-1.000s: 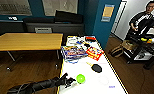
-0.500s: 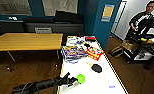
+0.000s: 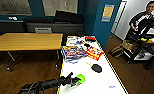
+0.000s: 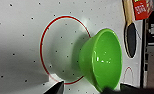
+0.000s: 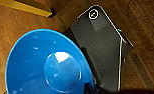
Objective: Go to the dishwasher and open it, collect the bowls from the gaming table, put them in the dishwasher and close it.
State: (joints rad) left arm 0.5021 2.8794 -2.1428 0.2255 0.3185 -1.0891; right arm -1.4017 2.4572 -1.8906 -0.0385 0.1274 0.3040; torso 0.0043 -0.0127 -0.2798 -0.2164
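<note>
The green bowl (image 3: 80,78) is sitting upright at the near end of the white table (image 3: 103,86), and in the left wrist view it (image 4: 103,60) is partly covering a red ring (image 4: 43,47) printed on the top. The left gripper (image 3: 73,81) is meeting its rim; the fingers are still open, one on each side of that rim. To do this well, the grip should be seating firmly on the rim before lifting straight up, keeping the bowl clear of the black paddle (image 3: 96,67) and the game boxes (image 3: 73,52) further along. It is looking glossy, smooth and empty. The blue bowl (image 5: 46,65) is hanging over wooden floor (image 5: 15,23), apparently held at its rim by the right gripper, fingers unclear.
</note>
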